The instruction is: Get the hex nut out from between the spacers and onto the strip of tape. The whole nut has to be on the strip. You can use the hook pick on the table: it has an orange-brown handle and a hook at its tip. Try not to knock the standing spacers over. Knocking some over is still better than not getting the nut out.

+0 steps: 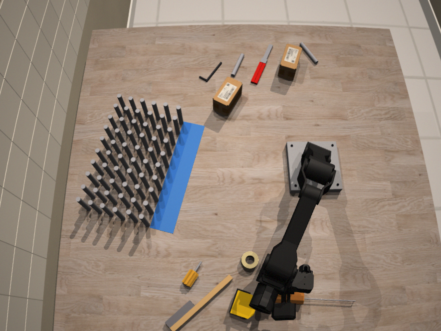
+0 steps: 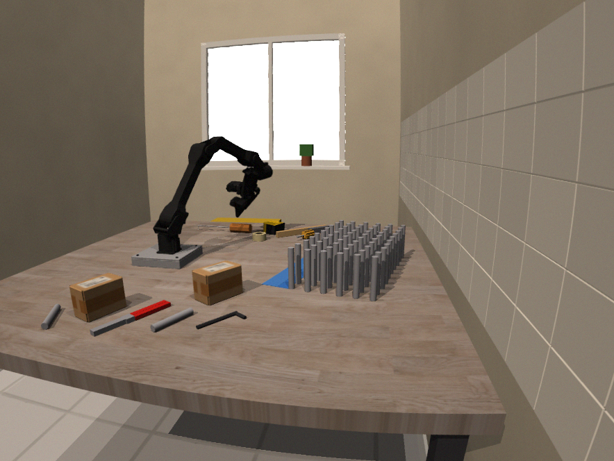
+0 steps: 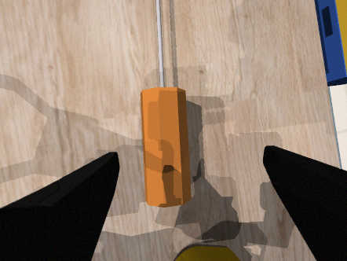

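The hex nut could not be made out among the spacers (image 1: 132, 162) in any view. In the wrist view, the hook pick (image 3: 165, 145) ran off the top edge, its hook unseen. In the top view, the arm (image 1: 281, 270) covered part of its handle.

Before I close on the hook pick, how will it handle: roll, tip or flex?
The hook pick has a faceted handle, so it probably will not roll on the table. Its thin shaft is long and may flex. Gripped at the handle by the open gripper, the tip may droop.
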`<state>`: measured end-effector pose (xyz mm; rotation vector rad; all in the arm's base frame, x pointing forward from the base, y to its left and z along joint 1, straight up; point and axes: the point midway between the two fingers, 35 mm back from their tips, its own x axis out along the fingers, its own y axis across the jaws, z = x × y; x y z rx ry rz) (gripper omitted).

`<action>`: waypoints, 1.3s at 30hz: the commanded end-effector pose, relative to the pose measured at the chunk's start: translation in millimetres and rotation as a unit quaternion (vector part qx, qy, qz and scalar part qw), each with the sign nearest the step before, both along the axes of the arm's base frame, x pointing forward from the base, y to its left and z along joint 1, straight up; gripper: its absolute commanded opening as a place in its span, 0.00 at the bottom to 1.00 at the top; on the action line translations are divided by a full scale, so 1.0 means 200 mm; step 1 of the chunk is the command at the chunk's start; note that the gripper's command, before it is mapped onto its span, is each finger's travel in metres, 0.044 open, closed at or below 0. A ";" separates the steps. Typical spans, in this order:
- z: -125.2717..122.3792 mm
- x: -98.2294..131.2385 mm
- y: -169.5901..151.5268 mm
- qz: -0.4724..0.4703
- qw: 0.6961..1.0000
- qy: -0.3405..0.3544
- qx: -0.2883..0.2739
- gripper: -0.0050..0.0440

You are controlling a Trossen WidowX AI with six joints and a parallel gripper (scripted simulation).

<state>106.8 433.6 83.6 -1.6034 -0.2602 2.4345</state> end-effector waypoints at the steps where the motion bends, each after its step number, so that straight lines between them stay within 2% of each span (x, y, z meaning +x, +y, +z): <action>1: 0.07 -0.02 0.01 0.009 1.000 -0.003 0.022 0.77; 2: 0.07 -0.02 0.01 0.009 1.000 -0.003 0.022 0.72; 4: 0.07 -0.02 0.01 0.009 1.000 -0.003 0.022 0.72; 5: 0.08 -0.02 0.02 0.007 1.000 -0.006 0.023 0.67; 12: 0.07 -0.02 0.02 0.008 1.000 -0.005 0.023 0.67; 39: -0.13 -0.02 0.03 0.009 1.000 -0.004 0.019 0.67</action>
